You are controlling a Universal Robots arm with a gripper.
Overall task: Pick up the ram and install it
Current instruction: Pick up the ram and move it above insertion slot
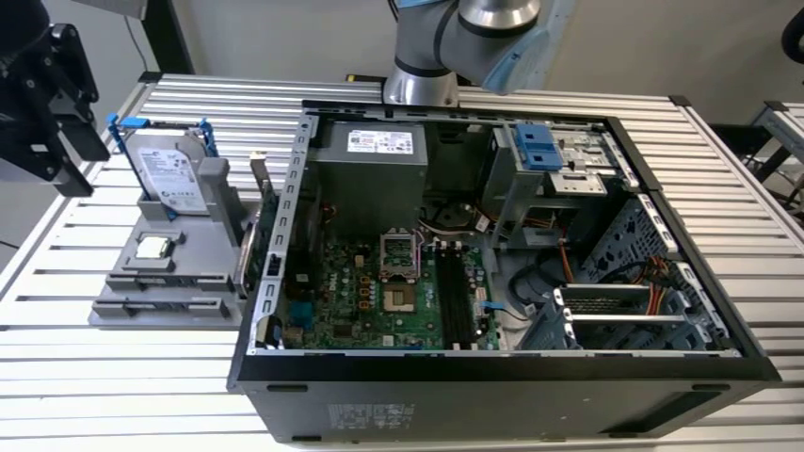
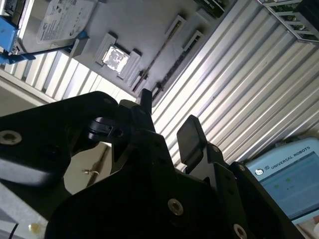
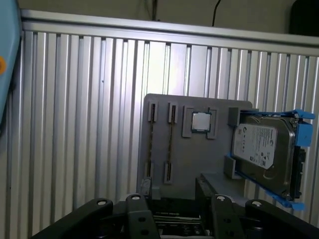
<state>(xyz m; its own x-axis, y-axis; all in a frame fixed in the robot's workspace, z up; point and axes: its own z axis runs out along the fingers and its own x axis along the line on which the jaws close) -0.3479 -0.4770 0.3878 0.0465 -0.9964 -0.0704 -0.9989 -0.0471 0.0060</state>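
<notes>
The ram [image 1: 255,209] stands on its long edge in the slotted posts at the front of the grey holder [image 1: 151,282], on the exterior view's left. In the first wrist view the ram [image 3: 174,215] is a dark strip at the holder's edge, seen edge-on far below the fingers. My gripper [image 1: 73,162] hangs high above the table, off to the exterior view's far left and well apart from the ram. Its two black fingers [image 2: 192,134] stand apart with nothing between them, so the gripper [image 2: 167,122] is open. The motherboard's black slots [image 1: 455,301] lie inside the open case.
The holder [image 3: 199,154] also carries a silver hard drive [image 1: 169,169] with blue brackets and a small square processor chip [image 1: 153,248]. The open computer case [image 1: 503,367] has raised walls, a power supply [image 1: 371,174] and drive cages [image 1: 616,315]. Everything sits on a slatted aluminium table [image 1: 113,377].
</notes>
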